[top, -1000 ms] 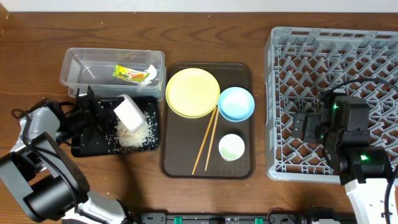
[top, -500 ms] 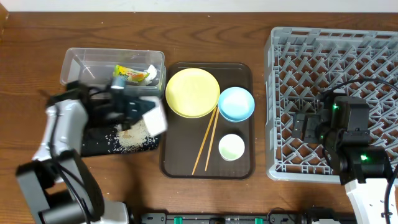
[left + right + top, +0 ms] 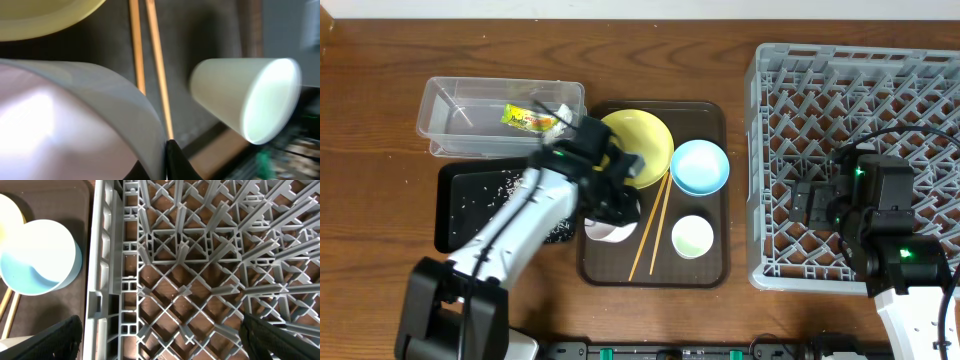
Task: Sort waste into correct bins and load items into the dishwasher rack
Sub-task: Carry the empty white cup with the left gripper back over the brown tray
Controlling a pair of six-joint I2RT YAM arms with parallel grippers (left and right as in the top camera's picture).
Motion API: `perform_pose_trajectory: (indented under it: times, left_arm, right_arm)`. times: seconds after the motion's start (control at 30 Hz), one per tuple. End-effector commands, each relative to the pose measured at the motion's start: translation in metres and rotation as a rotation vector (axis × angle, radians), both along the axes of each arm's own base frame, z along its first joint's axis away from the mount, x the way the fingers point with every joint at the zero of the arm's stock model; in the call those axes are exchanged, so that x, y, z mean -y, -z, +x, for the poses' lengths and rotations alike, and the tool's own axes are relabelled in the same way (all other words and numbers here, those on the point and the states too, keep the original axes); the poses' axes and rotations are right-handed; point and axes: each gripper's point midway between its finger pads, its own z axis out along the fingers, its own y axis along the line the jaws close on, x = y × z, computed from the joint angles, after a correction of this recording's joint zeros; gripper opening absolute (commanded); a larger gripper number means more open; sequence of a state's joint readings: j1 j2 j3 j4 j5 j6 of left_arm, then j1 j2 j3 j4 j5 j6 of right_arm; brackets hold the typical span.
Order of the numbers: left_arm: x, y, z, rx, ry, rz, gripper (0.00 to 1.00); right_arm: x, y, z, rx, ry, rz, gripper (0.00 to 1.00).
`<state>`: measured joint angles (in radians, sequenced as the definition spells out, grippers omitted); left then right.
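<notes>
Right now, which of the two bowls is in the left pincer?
The white bowl, gripped by the left pincer over the tray; the blue bowl sits untouched beside the plate.

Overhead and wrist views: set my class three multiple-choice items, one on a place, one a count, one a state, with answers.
1. Where is the snack wrapper? A in the clear tub; B on the black tray; C in the rack.
2. How many chopsticks lie on the brown tray? A one; B two; C four.
3. The right gripper is: A open; B shut on a cup; C shut on a plate.
Answers: 1 A, seen through the tub's wall; 2 B, two sticks side by side; 3 A, fingers far apart, nothing between.
</notes>
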<state>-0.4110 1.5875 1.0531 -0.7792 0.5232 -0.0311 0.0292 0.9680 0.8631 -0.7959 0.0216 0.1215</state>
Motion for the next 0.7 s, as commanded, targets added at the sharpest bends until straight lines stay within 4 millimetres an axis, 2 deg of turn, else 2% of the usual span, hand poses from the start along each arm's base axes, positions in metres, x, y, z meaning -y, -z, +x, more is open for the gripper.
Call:
perform_pose_trajectory:
  times: [0.0,0.17,0.23,0.27,0.43,0.53,0.67]
  left_arm:
    - [-0.014,0.014,0.006,0.106,-0.014,0.230,0.10]
    - [-0.008,0.016,0.002,0.150,0.032,0.280,0.15]
    - [-0.007,0.016,0.002,0.149,0.034,0.279,0.31]
    - [-0.007,0.015,0.002,0.150,0.034,0.279,0.36]
    - [0.000,0.005,0.005,0.154,0.037,0.247,0.48]
    - [0.016,-0.008,0.006,0.154,0.048,0.162,0.55]
    - [0.044,-0.024,0.001,0.132,0.084,-0.010,0.57]
  right_arm:
    - [0.000,-0.007,0.002,0.017,0.003,0.006,0.99]
    - [0.000,-0.007,0.002,0.016,0.003,0.006,0.99]
    - [0.000,-0.007,0.002,0.015,0.003,0.005,0.99]
    - [0.000,-0.007,0.002,0.015,0.003,0.005,0.99]
    - [0.000,-0.007,0.002,0.017,0.003,0.005,0.99]
    - [0.000,-0.007,0.002,0.016,0.004,0.006,0.99]
    - [0.000,-0.007,0.002,0.017,0.004,0.006,0.99]
